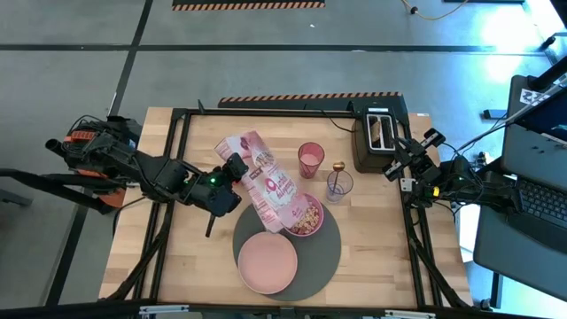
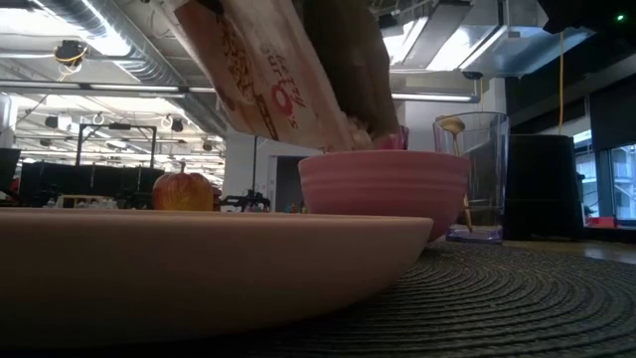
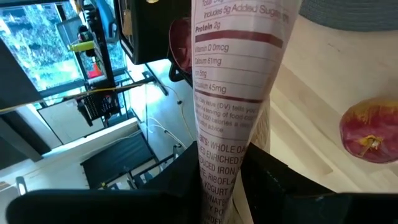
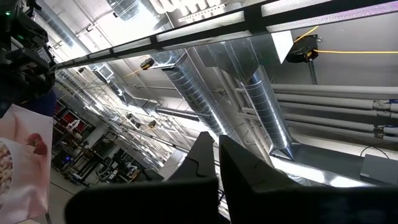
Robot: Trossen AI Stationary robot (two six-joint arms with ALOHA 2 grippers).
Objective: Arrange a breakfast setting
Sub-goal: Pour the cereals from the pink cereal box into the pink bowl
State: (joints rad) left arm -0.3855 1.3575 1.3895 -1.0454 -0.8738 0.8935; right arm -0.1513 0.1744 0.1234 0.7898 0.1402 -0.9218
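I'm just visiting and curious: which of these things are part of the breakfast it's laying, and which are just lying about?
Breakfast things: mat, plate, bowl with cereal, cereal box tilted over the bowl in the left pincer, tumbler, glass with spoon, apple, toaster.

Just there: laptop.

Desk (image 1: 372, 221): light wood, black-framed.
Mat (image 1: 330, 257): round, dark grey, at the near middle.
Tumbler (image 1: 311, 159): pink, behind the mat.
Glass (image 1: 339, 186): clear, beside the tumbler.
Toaster (image 1: 379, 137): black, far right.
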